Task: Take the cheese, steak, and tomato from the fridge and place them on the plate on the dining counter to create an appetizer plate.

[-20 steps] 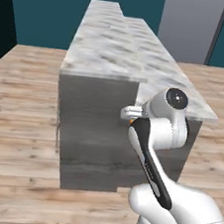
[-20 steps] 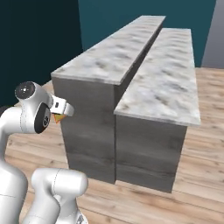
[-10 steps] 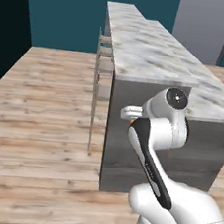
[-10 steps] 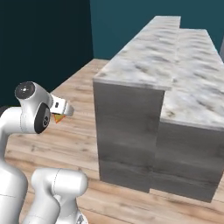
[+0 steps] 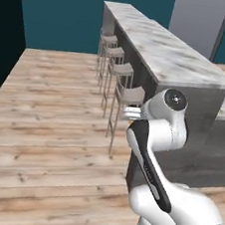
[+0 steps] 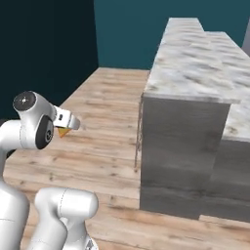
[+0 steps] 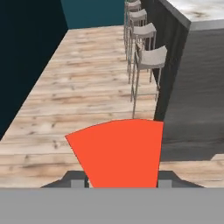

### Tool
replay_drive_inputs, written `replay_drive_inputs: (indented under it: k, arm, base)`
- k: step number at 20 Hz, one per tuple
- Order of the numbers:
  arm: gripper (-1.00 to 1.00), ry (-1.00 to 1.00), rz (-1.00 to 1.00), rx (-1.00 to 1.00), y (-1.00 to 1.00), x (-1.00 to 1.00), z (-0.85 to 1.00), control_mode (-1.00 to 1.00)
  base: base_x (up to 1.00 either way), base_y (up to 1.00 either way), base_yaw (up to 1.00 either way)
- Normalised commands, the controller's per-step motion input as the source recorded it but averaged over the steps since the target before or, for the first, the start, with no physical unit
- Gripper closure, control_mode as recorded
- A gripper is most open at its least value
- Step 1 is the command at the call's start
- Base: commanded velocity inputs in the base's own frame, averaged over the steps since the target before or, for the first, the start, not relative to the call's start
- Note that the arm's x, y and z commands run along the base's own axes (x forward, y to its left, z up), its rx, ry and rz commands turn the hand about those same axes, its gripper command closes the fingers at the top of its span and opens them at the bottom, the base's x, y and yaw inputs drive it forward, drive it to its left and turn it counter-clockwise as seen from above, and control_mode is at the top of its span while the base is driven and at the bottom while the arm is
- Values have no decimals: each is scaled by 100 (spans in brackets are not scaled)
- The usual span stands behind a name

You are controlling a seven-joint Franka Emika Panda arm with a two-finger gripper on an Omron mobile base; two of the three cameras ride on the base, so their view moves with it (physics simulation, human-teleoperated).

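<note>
In the left base view the dining worktop (image 5: 167, 51) runs away past the stools (image 5: 128, 97); a swing near them could clip the arm and jar the load loose. In the right base view the pincer (image 6: 66, 126) juts from the wrist with an orange tip of the cheese (image 6: 63, 131) below it. In the hand view the cheese (image 7: 119, 151) sits pinched between part-spread fingers (image 7: 78, 183), well apart from the worktop.

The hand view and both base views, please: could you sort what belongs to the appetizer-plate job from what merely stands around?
Belongs to the job:
- cheese, gripped between the gripper fingers
- dining counter, where the plate waits

Just standing about:
- stools along the counter's side
- wooden floor
- teal wall
</note>
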Motion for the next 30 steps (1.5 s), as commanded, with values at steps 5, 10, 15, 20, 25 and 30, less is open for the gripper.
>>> replay_drive_inputs:
  k: [5,10,15,20,25,30]
  arm:
    - [100,0,0,0,0,0,0,100]
    - [100,0,0,0,0,0,0,100]
    - [100,0,0,0,0,0,0,100]
    - [100,0,0,0,0,0,0,100]
    - [100,0,0,0,0,0,0,100]
    - [100,0,0,0,0,0,0,100]
  base:
    - [90,79,-34]
    - [100,61,-40]
    - [100,78,-44]
    - [97,96,-46]
    - [90,100,-46]
    - [69,100,-49]
